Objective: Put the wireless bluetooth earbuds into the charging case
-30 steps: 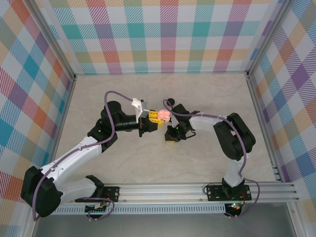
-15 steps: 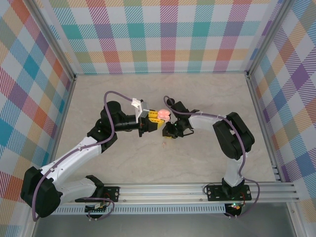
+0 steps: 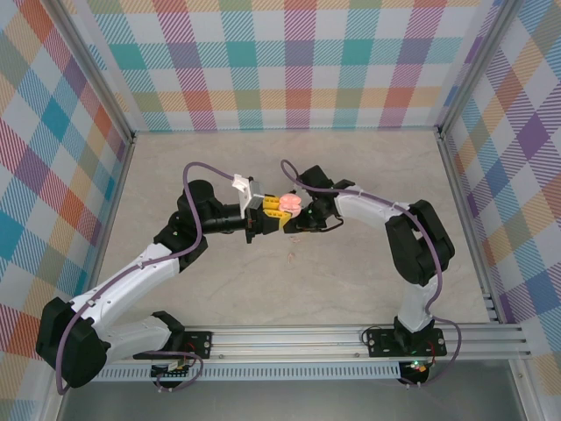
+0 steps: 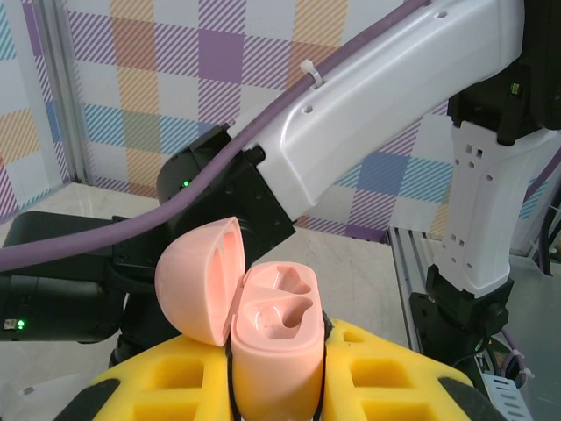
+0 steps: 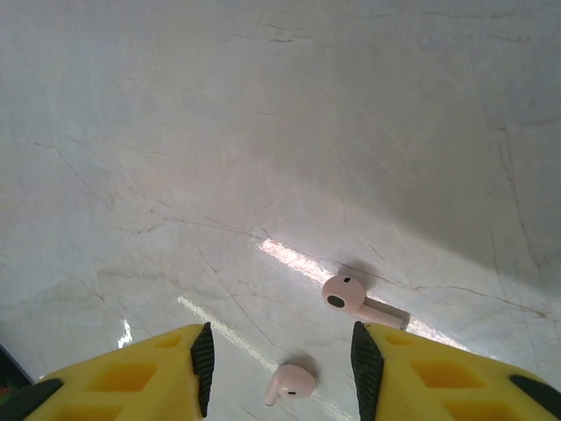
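The charging case (image 4: 272, 351) is a salmon-pink clamshell standing upright between my left gripper's (image 4: 273, 390) yellow fingers (image 4: 166, 381), which are shut on it. Its lid (image 4: 200, 281) hangs open to the left and both wells are bare. In the top view the charging case (image 3: 290, 204) sits mid-table with my left gripper (image 3: 279, 210) on it and my right gripper (image 3: 304, 217) close beside it. Two pale pink earbuds lie on the table under my open right gripper (image 5: 285, 368): one earbud (image 5: 344, 294) further off, the other earbud (image 5: 292, 382) between the fingertips, untouched.
The marble tabletop (image 3: 219, 167) is walled by checked panels (image 3: 289, 61) at the back and sides. A metal rail (image 3: 351, 338) carrying both arm bases runs along the near edge. The right arm's white link (image 4: 394, 96) is off to the right of the case.
My right gripper has swung up and back to the case's side, and its jaws have gone from shut to open. The left arm and the case have stayed put.
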